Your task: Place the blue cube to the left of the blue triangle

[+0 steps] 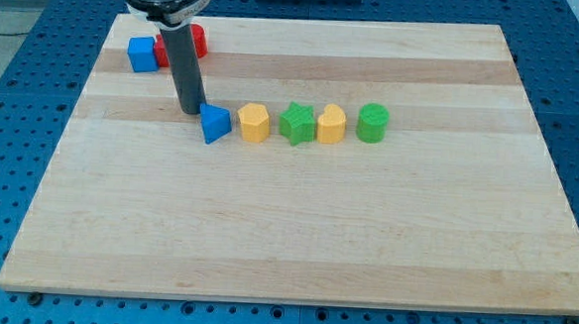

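Blue triangle heads a row at mid-board. My tip, a bare rod holding nothing, touches its left. Blue cube sits top left beside a red block.

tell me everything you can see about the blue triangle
The blue triangle is a small solid wedge-shaped block, matte like painted wood or plastic, lying flat on the wooden board. It sits at the left end of a row, just left of a yellow block, seemingly not touching it. My tip stands right beside its upper-left edge, touching or nearly so.
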